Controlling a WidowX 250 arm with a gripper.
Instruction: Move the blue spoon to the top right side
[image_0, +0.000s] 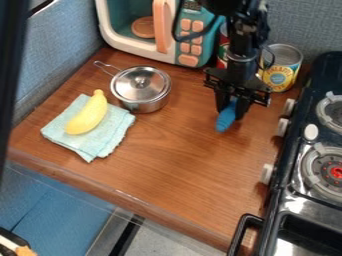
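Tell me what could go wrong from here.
The blue spoon pokes out below the black two-fingered pincer and might slip or swivel. Moving right, it could catch the white stove knobs. Moving back, the pincer could bump the yellow-labelled cylindrical metal can close behind it.

From my remote seat I see a brown wood-grain counter (180, 165) with a smooth front edge. Toward its left side, as I view it, lies a light blue-green cloth (110, 137), spread flat and slightly rumpled. Just beside that, farther back, I have a lidded metal pot (150, 106), upright, its wire handle pointing back and left. Along the rear stand a toy microwave (133, 50), a red-and-green can (222, 62) and a yellow-labelled can (280, 75).
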